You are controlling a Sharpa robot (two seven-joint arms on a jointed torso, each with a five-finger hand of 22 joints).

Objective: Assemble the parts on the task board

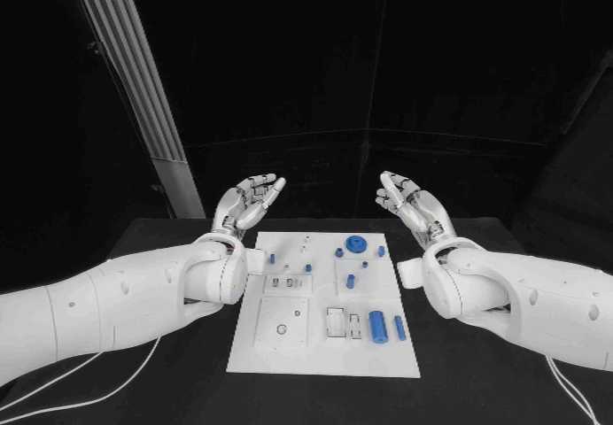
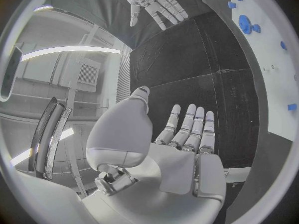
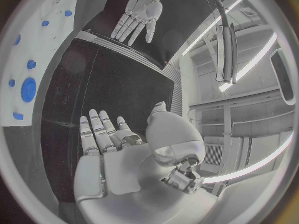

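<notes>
Nearest you, the white board (image 1: 326, 341) sits mid-bench; both hands, left (image 1: 248, 202) and right (image 1: 410, 204), hover spread wide, holding nothing, on either side of it. Your right hand seems closer to the blue gear (image 1: 355, 243).

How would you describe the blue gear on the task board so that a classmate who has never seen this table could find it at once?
Start at the white task board in the middle of the black table, between the two arms. Go to its far edge, towards the right. There lies the blue gear, round, flat and the widest piece there, while the blue parts beside it are small pegs.
</notes>
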